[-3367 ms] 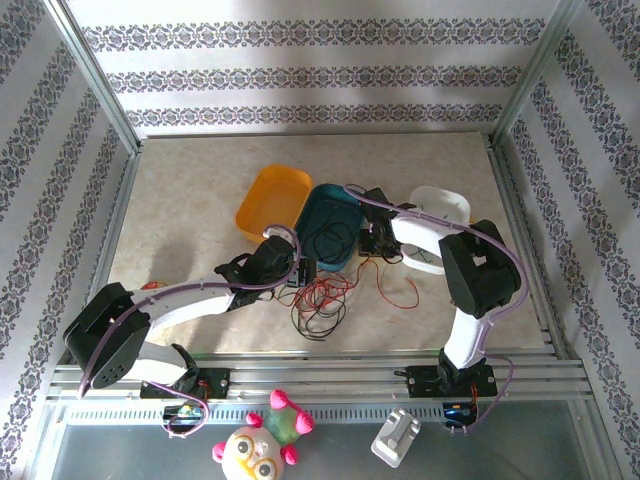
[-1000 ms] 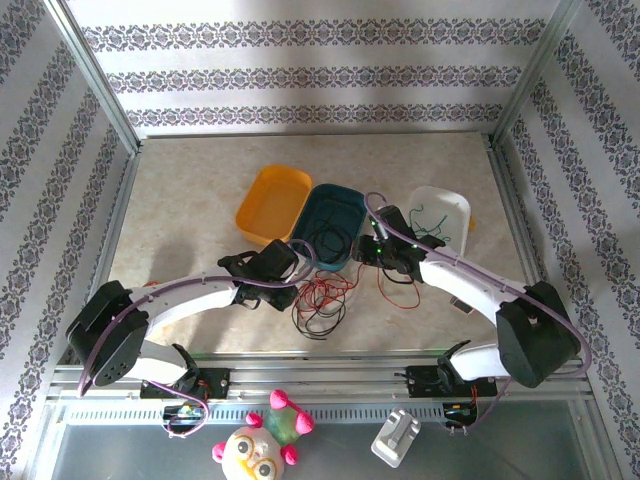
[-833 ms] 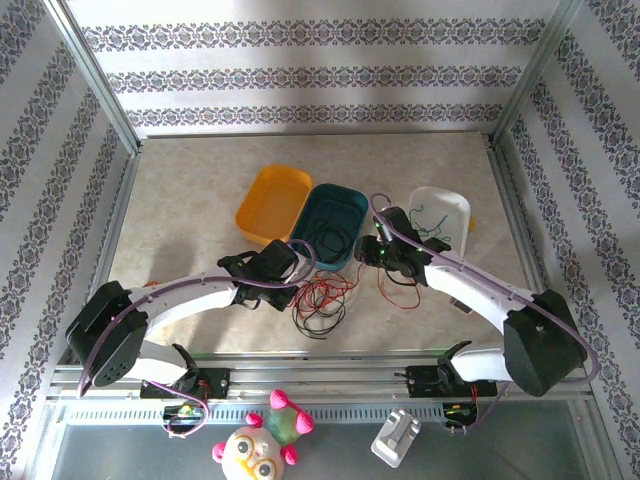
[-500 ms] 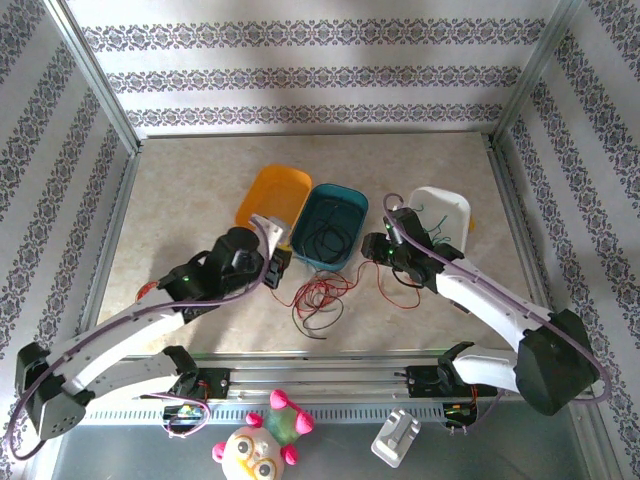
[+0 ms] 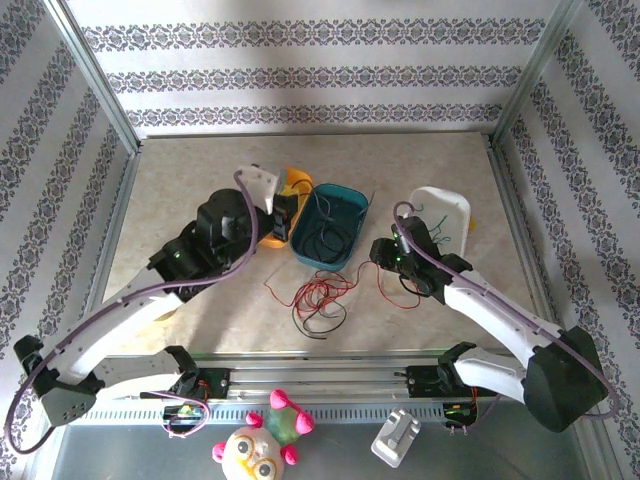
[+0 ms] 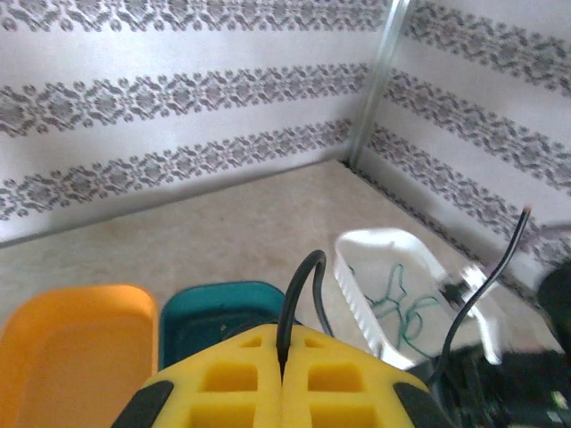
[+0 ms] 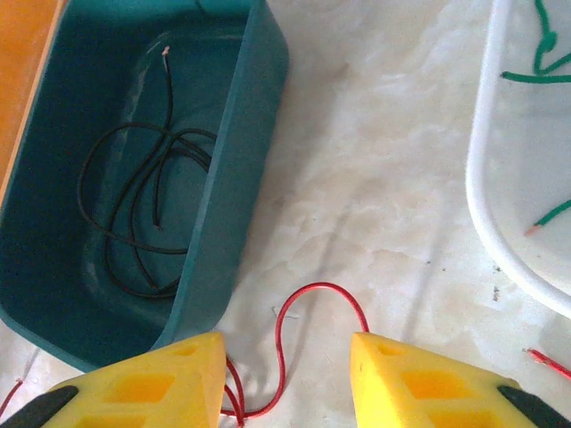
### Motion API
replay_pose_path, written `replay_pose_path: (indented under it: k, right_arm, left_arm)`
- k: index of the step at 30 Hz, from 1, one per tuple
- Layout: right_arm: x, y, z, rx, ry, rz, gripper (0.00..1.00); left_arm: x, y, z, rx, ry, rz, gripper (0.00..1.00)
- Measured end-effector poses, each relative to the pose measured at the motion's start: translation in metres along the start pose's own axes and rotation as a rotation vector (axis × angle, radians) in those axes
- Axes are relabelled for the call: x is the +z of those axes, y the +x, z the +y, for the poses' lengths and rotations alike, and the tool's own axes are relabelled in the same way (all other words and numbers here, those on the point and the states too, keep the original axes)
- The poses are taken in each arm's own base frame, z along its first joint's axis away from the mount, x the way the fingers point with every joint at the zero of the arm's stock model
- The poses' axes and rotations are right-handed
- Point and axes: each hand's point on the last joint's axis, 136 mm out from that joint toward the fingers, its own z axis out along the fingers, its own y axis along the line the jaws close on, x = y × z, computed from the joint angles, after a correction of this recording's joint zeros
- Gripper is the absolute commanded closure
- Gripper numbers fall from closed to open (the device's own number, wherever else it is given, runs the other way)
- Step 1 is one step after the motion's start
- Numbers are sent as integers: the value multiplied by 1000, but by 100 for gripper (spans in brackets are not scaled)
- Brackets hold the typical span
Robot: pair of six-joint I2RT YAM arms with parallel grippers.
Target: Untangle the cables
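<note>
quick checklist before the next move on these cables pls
1. Left gripper shut on the held black cable: ok
2. Held black cable free of the red tangle: cannot tell
3. Right gripper open, nothing between its fingers: ok
4. Green cable inside the white bin: ok
5. Red tangle sorted off the table: not ok

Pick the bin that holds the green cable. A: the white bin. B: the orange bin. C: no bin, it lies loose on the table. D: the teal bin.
A: in the left wrist view the green cable lies curled inside the white bin, within its rim.
</note>
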Motion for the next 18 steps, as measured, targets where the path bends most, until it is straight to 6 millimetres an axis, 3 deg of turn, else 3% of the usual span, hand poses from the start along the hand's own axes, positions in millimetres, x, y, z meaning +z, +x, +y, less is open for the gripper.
replay_pose_path:
  k: [3,6,14,17,18]
  right_arm:
    - [-7,-2,-9,27,7,-33,58]
    - [-15,-6,-16,52,6,-74,58]
    - [-28,-5,-26,67,0,-107,58]
    - [-27,-2,-27,66,2,-92,58]
    - [-27,-1,-27,66,1,-88,58]
  left_arm:
    - [22,-1,3,6,-47,14,100]
    - [48,16,9,13,-95,66,100]
    - [106,87,51,-56,-256,229,100]
    - [126,124,58,-84,-286,310,100]
    - [134,141,59,-95,-288,349,95]
